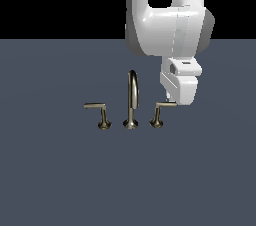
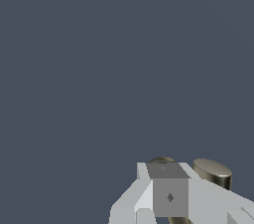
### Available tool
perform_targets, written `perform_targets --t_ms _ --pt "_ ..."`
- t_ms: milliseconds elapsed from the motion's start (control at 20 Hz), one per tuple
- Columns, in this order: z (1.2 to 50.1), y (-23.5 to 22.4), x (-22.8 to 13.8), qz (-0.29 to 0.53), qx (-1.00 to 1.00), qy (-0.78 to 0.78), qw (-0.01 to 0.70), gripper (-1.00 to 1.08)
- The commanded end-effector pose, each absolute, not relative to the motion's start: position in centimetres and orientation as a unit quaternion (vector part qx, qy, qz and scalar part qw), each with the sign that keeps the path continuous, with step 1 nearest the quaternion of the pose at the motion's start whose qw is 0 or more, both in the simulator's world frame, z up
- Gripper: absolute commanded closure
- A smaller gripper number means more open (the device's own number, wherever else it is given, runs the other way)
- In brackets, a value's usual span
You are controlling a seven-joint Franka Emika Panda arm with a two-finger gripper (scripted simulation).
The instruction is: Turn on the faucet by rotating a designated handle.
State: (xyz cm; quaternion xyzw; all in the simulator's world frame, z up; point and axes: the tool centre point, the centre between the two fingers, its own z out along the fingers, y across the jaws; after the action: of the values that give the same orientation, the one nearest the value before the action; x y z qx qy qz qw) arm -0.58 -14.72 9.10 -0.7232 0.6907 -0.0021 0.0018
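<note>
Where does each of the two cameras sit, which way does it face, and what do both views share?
Exterior view: off the arm, facing the faucet side-on across the grey floor; the white arm comes down to the handle on the exterior view's right.
Wrist view: on the wrist, looking past the gripper toward the floor, brass parts peeking beside its fingers.
Shared: the gripper, brass faucet parts and the floor.

Brass faucet [image 1: 132,101] stands upright; its handle [image 1: 161,112] bar points rightward.

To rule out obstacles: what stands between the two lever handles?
Only the arched spout stands between the handle and the mirror-image handle, seen in the exterior view.
</note>
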Motion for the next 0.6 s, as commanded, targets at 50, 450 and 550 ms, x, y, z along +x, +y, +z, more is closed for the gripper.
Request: perform_targets --t_ms 50,450,550 --pt "9.1 -15.5 -1.9 0.000 -0.721 0.693 0.000 1.08" --pt "9.1 -14.7 -3.4 -0.002 -0.723 0.691 0.001 1.08" --pt "9.1 -14.7 -4.1 -0.002 -0.723 0.691 0.001 1.08"
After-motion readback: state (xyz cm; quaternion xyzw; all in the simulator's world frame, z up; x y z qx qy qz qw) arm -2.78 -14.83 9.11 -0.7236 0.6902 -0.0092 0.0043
